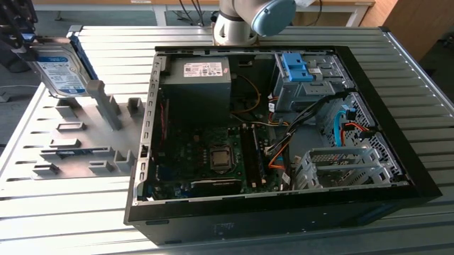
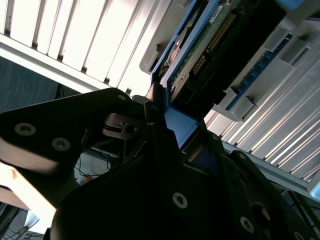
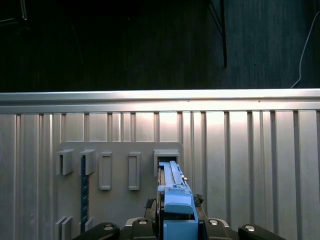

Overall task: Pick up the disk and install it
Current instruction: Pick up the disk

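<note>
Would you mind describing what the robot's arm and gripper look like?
The arm is a round silver-grey tube with a pale blue cap on its joint. The gripper is matt black, built from flat angular plates fastened with small silver screws.

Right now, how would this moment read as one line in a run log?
stage: pick-up | end effector: shut on disk | disk: on edge at grey rack, outside open computer case | installed: no
</note>
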{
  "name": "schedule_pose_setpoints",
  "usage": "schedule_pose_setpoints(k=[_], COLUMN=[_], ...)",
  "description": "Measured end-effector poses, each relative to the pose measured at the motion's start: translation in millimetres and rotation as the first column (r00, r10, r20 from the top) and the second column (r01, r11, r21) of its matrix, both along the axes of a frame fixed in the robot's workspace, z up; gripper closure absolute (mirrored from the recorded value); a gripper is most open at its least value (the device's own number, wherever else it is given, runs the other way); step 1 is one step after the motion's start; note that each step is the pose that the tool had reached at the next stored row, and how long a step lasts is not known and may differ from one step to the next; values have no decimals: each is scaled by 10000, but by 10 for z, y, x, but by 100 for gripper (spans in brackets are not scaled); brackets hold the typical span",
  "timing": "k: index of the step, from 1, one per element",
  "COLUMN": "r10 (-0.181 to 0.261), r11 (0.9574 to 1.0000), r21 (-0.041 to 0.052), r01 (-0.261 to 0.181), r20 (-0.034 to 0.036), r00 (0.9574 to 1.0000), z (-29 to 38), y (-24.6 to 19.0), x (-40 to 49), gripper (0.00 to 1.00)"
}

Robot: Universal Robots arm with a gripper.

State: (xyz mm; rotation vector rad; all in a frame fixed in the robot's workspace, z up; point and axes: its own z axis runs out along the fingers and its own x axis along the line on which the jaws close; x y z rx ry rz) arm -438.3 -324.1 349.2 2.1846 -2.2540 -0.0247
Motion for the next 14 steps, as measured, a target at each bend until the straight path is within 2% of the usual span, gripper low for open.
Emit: schedule_pose_setpoints(k=[13, 14], r10=[0, 0], r11=[10000, 10000], r21=[-1, 0], r01=[0, 0], r20=[-2, -1], r00=[10000, 10000], z=[13, 86], y=[0, 0], x=[0, 0], gripper=[64, 64])
